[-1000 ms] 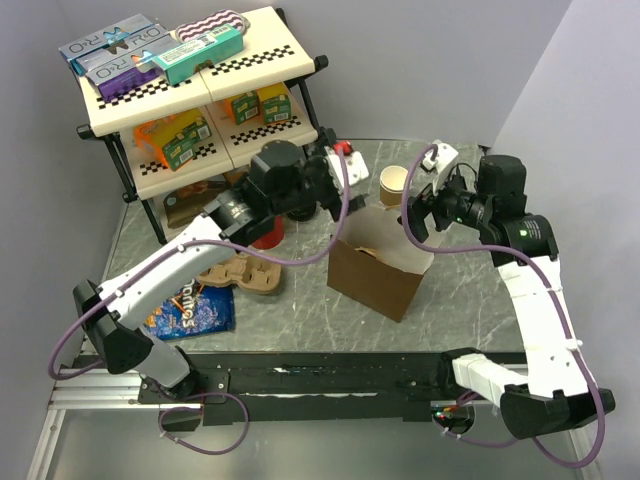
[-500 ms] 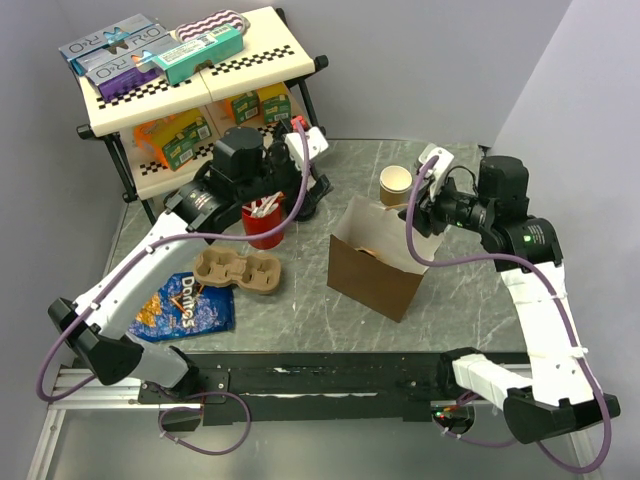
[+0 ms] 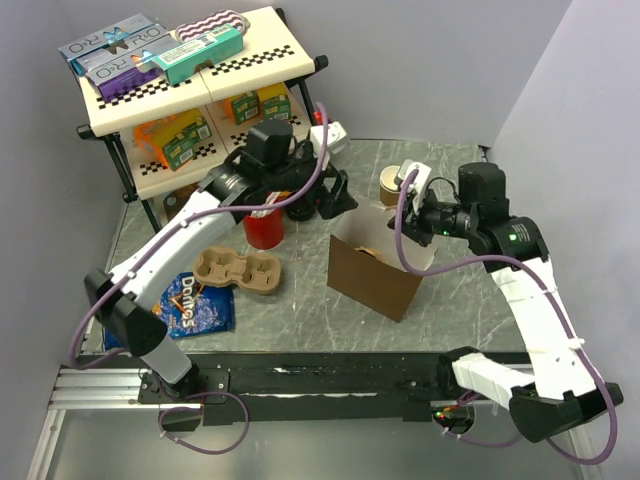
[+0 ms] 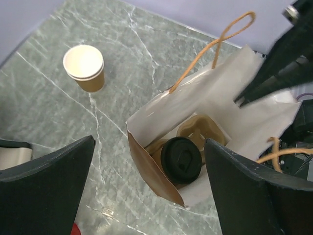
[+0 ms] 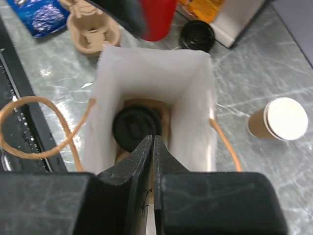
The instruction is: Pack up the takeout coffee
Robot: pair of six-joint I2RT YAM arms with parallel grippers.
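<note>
Left gripper point(image 4: 150, 141) swung back over the bag point(image 4: 220, 98), released; right gripper point(image 5: 153, 140) is shut and empty above it.

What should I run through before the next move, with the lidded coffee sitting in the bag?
1. The takeout coffee is inside the paper bag, in the cup carrier: ok.
2. Its black lid is on: ok.
3. The left gripper is open and empty above the bag: ok.
4. The right gripper is shut and empty above the bag's open mouth: ok.
5. The bag handles are clear of the left gripper: cannot tell.
6. The lidless cup stands outside the bag: ok.
</note>
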